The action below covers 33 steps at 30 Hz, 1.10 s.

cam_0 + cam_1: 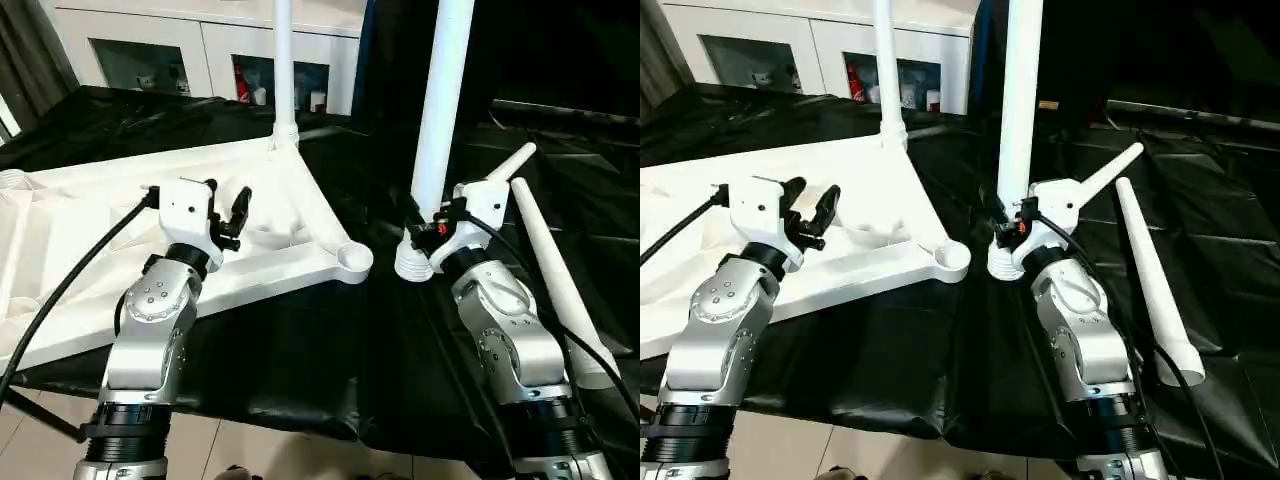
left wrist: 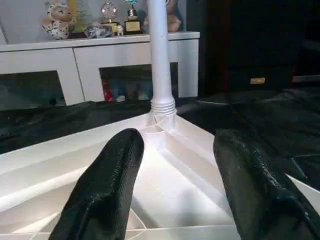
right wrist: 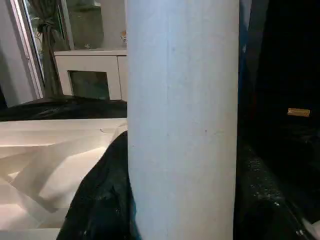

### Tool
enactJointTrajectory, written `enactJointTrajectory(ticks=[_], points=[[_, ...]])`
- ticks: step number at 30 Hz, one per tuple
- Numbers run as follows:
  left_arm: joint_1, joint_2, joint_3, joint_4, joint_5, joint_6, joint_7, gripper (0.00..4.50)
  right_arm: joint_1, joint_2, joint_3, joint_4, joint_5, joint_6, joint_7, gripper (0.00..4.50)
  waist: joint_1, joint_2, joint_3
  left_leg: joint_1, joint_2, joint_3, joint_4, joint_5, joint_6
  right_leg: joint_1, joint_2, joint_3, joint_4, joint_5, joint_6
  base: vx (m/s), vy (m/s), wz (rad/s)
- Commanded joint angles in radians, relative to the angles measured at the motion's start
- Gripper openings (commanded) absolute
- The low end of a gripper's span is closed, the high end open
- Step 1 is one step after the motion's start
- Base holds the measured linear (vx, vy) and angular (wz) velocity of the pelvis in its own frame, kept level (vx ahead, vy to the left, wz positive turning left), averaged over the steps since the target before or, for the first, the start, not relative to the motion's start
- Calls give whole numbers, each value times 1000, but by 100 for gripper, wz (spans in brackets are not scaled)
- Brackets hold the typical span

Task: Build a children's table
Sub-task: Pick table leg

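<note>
Right now you are working the leg-fitting step: the table top [image 1: 120, 250] is lying ribbed side up on the black cloth [image 1: 300, 370], and one leg [image 1: 283, 70] is already standing upright in the far corner socket. Your right gripper [image 1: 432, 222] is holding a second leg [image 1: 440, 110] upright, fingers closed around the tube low down, its threaded end [image 1: 411, 264] hanging just beside the empty near-corner socket [image 1: 352, 260], not in it. Your left gripper [image 1: 228, 215] is hovering over the ribbed underside with its fingers spread apart and nothing between them. A third leg [image 1: 555, 280] is lying loose on the cloth to your right, with a slimmer white piece [image 1: 508, 163] angled behind it.

In my judgement, the next move is asking you to shift the threaded end over the round socket, keep the tube plumb, seat it, then turn it in.

As for writing, a small gold plate [image 2: 257, 80] is showing on the dark furniture behind, too small to read; no brand is legible anywhere
</note>
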Motion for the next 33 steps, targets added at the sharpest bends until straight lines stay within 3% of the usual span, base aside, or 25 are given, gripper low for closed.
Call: enactJointTrajectory(ticks=[1,16,17,18,19,20,21,25,27,31,33], points=[[0,-1,-1,-18,2,8,4,270,-7,-5,-5,-13,-2,4,0,184,1,7,-81,13,33,-10,-71,-180,18,58,-54,47,-65,-168,-152,0,0,0],[0,-1,-1,-18,2,8,4,270,-7,-5,-5,-13,-2,4,0,184,1,7,-81,13,32,-10,-71,-173,20,58,-55,47,-64,-157,-154,0,0,0],[70,5,13,-118,-67,171,-17,270,-35,2,-26,5,23,163,-20,184,-6,-68,-82,5,32,-2,-68,-166,38,62,-53,45,-71,-175,-141,0,0,0],[70,5,13,-118,-67,171,-17,270,-35,2,-26,5,23,163,-20,184,2,-45,-87,2,35,-11,-68,-123,32,77,-64,46,-35,-141,-157,0,0,0],[56,33,9,-110,-56,177,-37,270,-35,-2,-25,9,18,144,-12,184,6,15,-73,8,32,-11,-72,-146,27,52,-61,48,-57,-208,-148,0,0,0],[42,58,6,-99,-46,182,-55,270,-34,-7,-26,13,13,123,-5,184,-3,6,-77,25,34,-7,-70,-195,11,39,-51,48,-71,-214,-136,0,0,0],[30,75,4,-89,-38,188,-64,270,-32,-11,-29,12,12,109,1,184,-5,1,-80,19,34,-12,-73,-197,3,51,-49,46,-64,-197,-135,0,0,0],[34,78,5,-88,-36,192,-64,270,-32,-16,-31,8,16,105,9,184,4,-11,-74,24,35,-10,-78,-250,-20,49,-51,49,-70,-234,-132,0,0,0],[38,81,5,-92,-36,195,-65,270,-34,-14,-33,9,18,104,10,184,4,-12,-75,23,35,-12,-80,-264,-28,50,-53,49,-74,-274,-116,0,0,0],[35,83,10,-104,-53,224,-60,270,-42,-2,-44,7,15,118,6,184,2,-13,-76,20,33,-13,-79,-254,-27,51,-53,50,-72,-267,-110,0,0,0],[22,81,15,-106,-94,251,-80,270,-47,6,-55,-1,19,118,-1,184,2,-13,-76,19,32,-12,-78,-251,-27,51,-53,51,-73,-277,-110,0,0,0]])
